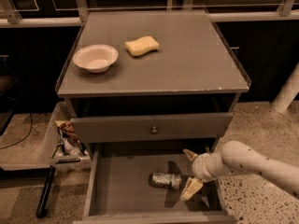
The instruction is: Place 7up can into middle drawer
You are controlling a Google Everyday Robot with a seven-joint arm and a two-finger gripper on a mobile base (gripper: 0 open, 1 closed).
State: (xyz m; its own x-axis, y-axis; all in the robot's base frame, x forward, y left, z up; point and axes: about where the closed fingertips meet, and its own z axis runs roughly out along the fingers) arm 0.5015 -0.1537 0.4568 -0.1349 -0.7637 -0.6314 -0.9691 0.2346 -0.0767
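Camera view, lower centre | 7up can [166, 180] lies on its side on middle drawer [119, 183] floor | gripper [190, 171] just right of it, fingers spread, empty | risk: a finger clips the can, rolling it.

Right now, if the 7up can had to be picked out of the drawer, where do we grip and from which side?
Probably mid-body, from above. The 7up can lies on its side on the middle drawer floor, long axis left-right in view, so a grasp would close across its round sides. The gripper sits open just right of it in view, facing one end.
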